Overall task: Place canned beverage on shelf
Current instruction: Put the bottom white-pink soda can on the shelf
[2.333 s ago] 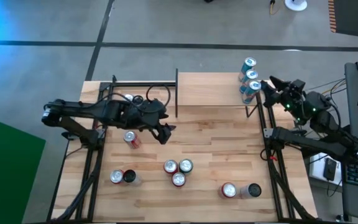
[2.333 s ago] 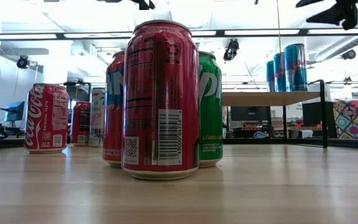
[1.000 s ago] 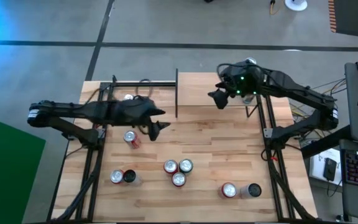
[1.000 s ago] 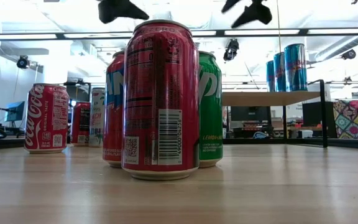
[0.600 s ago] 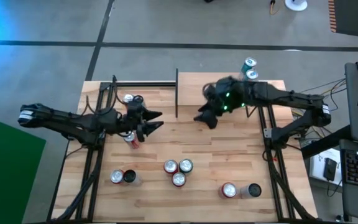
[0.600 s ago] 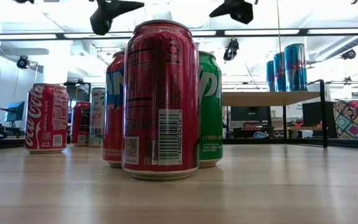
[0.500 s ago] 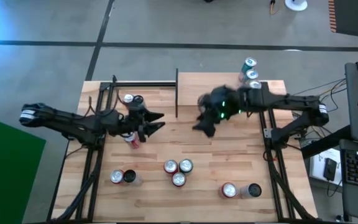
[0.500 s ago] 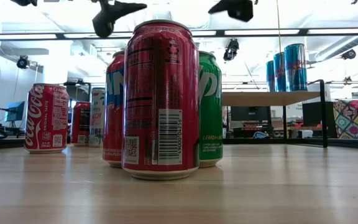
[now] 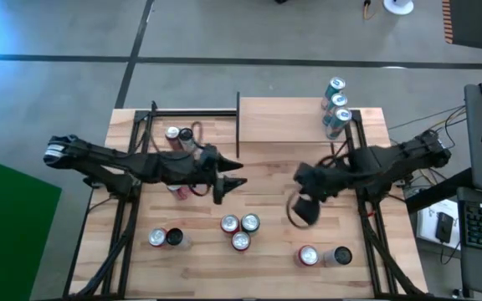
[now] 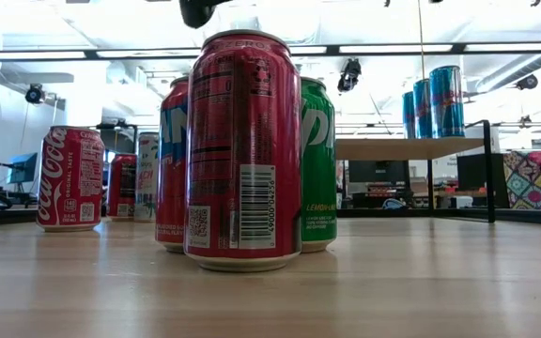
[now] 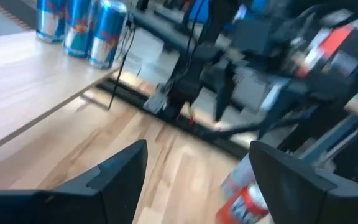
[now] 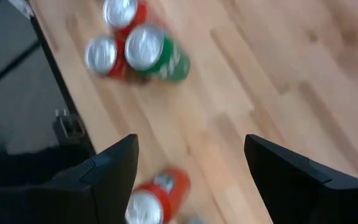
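Note:
The shelf (image 9: 295,119) is a light-wood board at the table's far right. Three blue cans (image 9: 335,104) stand on its right end; they also show in the low view (image 10: 435,101) and the left wrist view (image 11: 79,25). My left gripper (image 9: 231,184) is open and empty above the table's middle, beside a red can (image 9: 178,191) standing under its arm. My right gripper (image 9: 301,211) is open and empty, above bare table right of a cluster of three cans (image 9: 239,230). The right wrist view looks down on that cluster (image 12: 135,50).
A pair of cans (image 9: 166,237) stands near left, another pair (image 9: 323,255) near right, and two cans (image 9: 176,134) at the far left by a black frame (image 9: 191,111). Bare tabletop (image 9: 274,180) lies between the grippers.
My right gripper has swung away from the shelf and down toward the table's near edge, staying empty. My left gripper has drawn back a little to the left, then gone toward the table's right. The cans have kept still.

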Controlling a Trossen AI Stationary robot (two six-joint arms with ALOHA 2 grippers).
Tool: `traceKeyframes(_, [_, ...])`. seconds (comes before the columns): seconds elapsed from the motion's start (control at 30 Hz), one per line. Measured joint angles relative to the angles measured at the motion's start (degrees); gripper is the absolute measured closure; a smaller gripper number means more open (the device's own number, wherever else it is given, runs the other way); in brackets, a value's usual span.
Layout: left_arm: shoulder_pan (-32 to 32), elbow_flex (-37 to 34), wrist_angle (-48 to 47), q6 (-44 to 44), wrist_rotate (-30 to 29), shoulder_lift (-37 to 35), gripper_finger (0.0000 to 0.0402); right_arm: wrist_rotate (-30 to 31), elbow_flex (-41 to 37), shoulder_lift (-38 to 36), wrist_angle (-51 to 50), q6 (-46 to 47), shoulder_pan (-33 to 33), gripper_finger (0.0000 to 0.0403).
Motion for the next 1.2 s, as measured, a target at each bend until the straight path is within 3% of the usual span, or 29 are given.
traceKeyframes(0.17, [-0.7,10.2,-9.5,3.7,0.0,5.7,0.0135,-0.4,0.0,-0.1,-4.7,3.8,6.4,0.0122])
traceKeyframes(0.27, [-1.2,13.4,-12.2,4.2,0.1,8.3,0.0135,-3.8,0.0,-0.1,-7.6,5.2,11.2,0.0123])
traceKeyframes(0.47, [-3.6,13.9,-12.8,1.1,0.6,11.1,0.0135,-5.1,0.0,-1.5,-9.8,11.8,22.0,0.0144])
traceKeyframes(0.67, [-5.4,12.9,-12.9,-2.0,0.4,12.7,0.0135,-1.4,-0.1,1.1,-9.6,15.9,31.1,0.0145])
traceKeyframes(1.2, [-6.7,11.9,-11.9,-7.0,-0.1,12.7,0.0135,-0.2,-1.2,10.9,-10.2,7.4,35.1,0.0055])
